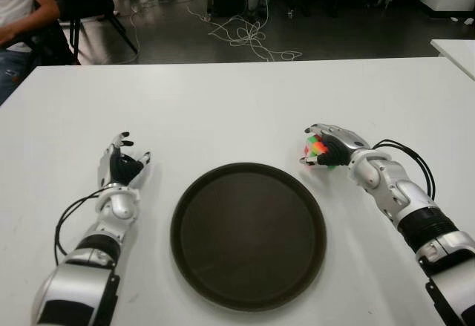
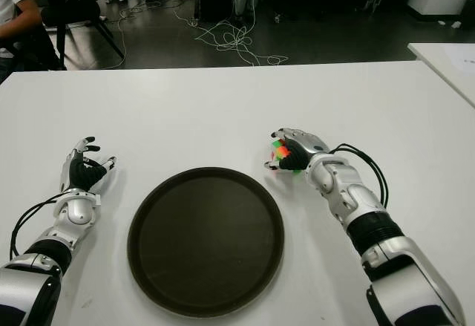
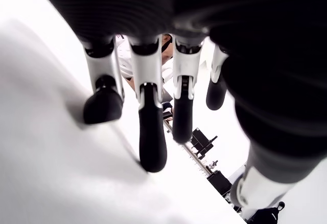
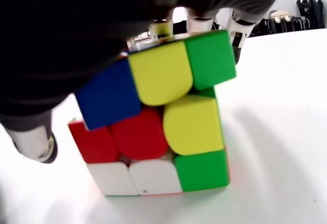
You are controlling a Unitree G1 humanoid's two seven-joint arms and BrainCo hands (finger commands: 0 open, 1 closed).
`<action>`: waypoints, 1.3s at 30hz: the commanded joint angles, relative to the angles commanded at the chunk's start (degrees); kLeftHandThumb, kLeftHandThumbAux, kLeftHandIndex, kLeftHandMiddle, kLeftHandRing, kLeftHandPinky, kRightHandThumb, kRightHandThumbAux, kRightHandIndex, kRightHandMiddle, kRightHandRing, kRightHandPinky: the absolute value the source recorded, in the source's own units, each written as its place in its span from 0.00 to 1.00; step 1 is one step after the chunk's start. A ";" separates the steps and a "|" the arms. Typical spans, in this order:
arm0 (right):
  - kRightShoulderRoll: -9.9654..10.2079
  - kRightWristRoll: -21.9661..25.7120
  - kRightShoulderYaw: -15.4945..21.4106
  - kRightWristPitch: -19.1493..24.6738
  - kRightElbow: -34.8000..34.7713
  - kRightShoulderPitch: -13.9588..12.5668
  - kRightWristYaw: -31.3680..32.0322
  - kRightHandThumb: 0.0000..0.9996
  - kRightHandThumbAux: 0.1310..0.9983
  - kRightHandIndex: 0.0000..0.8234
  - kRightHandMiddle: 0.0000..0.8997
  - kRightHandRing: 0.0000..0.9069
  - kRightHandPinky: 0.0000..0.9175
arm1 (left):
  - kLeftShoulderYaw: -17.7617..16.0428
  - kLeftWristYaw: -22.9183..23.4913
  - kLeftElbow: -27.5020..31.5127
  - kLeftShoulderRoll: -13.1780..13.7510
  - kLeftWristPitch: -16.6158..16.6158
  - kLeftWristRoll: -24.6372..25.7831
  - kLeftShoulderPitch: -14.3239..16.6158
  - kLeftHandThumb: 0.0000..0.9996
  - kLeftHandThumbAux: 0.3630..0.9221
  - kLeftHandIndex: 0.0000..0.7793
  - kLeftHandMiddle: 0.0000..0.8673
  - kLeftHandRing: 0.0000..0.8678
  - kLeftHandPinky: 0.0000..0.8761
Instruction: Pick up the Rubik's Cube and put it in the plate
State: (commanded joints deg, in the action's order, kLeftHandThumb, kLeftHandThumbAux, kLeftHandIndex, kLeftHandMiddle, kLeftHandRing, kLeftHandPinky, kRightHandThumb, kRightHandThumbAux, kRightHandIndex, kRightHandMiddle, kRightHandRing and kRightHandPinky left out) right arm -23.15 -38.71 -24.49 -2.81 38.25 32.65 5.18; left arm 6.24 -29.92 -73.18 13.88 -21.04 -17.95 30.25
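Rubik's Cube [image 4: 158,117] sits on the white worktop [image 1: 237,103], just beyond the right rim of the plate [image 1: 248,235], not in it. Its visible stickers are blue, yellow, green, red and white, with rounded corners; the top layer is twisted out of line with the layers below. No brand mark or legible writing shows on it.

Right hand [image 1: 326,148] is open around the cube, thumb clear of it on one side and fingers loosely extended on the far side; the cube's base appears to touch the worktop.

Left hand [image 1: 122,164] shows to the left of the plate, fingers extended and relaxed, grasping nothing.

Plate: dark, round, shallow, with nothing in it, between the two hands.

Beyond the worktop: loose cables [image 1: 249,36] on the floor, and a seated person [image 1: 21,14] at the far left.
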 joint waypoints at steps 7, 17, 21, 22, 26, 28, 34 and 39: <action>0.08 -0.17 -0.19 0.81 -0.36 -0.09 0.28 0.23 0.40 0.00 0.00 0.00 0.00 | 0.06 -0.18 0.01 -0.03 0.10 -0.02 -0.03 0.24 0.69 0.23 0.34 0.37 0.40; 0.33 0.15 -0.07 0.64 0.89 -0.06 -0.46 0.24 0.40 0.00 0.00 0.00 0.00 | -0.12 -0.01 0.01 -0.05 0.03 0.17 -0.13 0.22 0.66 0.22 0.35 0.40 0.40; 0.30 0.31 0.03 0.65 1.29 -0.12 -0.59 0.23 0.40 0.00 0.00 0.00 0.00 | -0.29 0.16 -0.03 -0.06 0.06 0.34 -0.09 0.23 0.67 0.21 0.35 0.40 0.41; 0.30 0.33 0.04 0.67 1.35 -0.11 -0.58 0.23 0.40 0.00 0.00 0.00 0.00 | -0.33 0.21 -0.03 -0.05 0.04 0.39 -0.09 0.23 0.67 0.21 0.35 0.40 0.41; 0.32 0.31 -0.03 0.25 3.09 0.18 -1.28 0.22 0.39 0.00 0.00 0.00 0.01 | -0.44 0.23 0.03 -0.06 -0.16 0.49 -0.12 0.23 0.67 0.22 0.34 0.39 0.40; 0.43 0.28 -0.09 0.14 3.53 0.33 -1.55 0.21 0.38 0.00 0.00 0.00 0.01 | -0.40 0.19 0.03 -0.03 -0.16 0.43 -0.10 0.23 0.67 0.22 0.35 0.40 0.41; 0.60 0.24 -0.36 -0.85 5.89 0.99 -2.68 0.20 0.39 0.00 0.00 0.00 0.03 | -0.36 0.33 0.05 0.02 -0.24 0.39 -0.11 0.22 0.68 0.22 0.35 0.40 0.40; 0.67 0.46 -0.34 -1.69 6.94 1.33 -3.10 0.21 0.40 0.00 0.00 0.00 0.05 | -0.51 0.72 0.02 0.05 -0.37 0.57 -0.09 0.22 0.67 0.21 0.33 0.37 0.37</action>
State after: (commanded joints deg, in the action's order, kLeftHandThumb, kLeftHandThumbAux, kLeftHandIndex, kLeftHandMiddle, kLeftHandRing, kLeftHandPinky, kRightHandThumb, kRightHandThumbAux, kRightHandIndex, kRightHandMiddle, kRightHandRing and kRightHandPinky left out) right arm -22.48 -38.26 -24.82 -4.51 45.19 33.98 2.08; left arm 5.74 -29.20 -73.16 13.93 -21.41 -17.37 30.16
